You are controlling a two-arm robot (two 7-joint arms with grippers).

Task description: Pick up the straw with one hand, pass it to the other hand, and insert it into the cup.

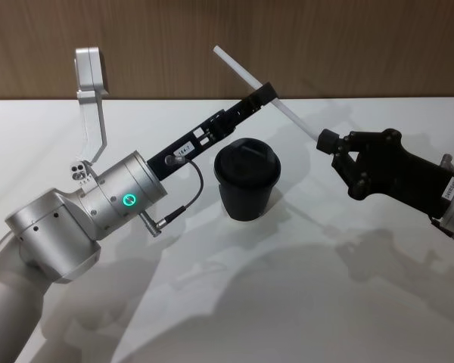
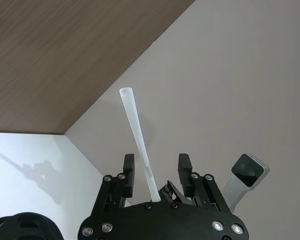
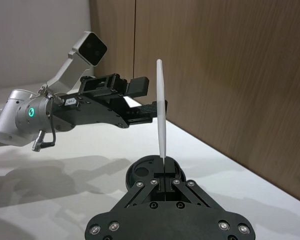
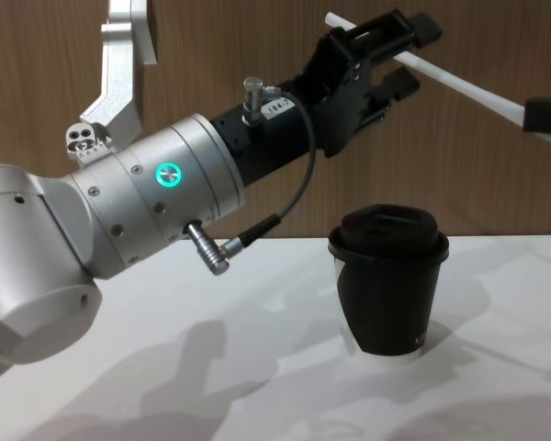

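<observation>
1. The thin white straight straw (image 1: 295,118) is held in the air, well above the cup and clear of the table. It slants, with its free end higher on the robot's left and its other end lower on the right.
2. The right gripper (image 1: 325,140), an all-black slim two-finger tool, has its fingers pressed together on the straw's lower end. In the right wrist view the straw (image 3: 161,110) rises straight out of the pinching fingertips (image 3: 159,176).
3. The left gripper (image 1: 266,94) is black with a white numbered label, a bulky silver cylindrical wrist and a green glowing ring (image 1: 129,200). It reaches up so that its fingers sit on either side of the straw near the straw's middle. In the left wrist view the fingers (image 2: 128,165) are spread, and the straw (image 2: 137,135) passes through the gap between them.
4. The small black paper cup (image 1: 246,181), with a black domed plastic lid and a white band at its base, stands upright on the white table (image 1: 325,287), below the left gripper's fingers.
5. A thin dark cable (image 1: 193,193) with a metal plug loops from the left wrist.
6. A brown wood-grain wall (image 1: 363,45) runs behind the table.
</observation>
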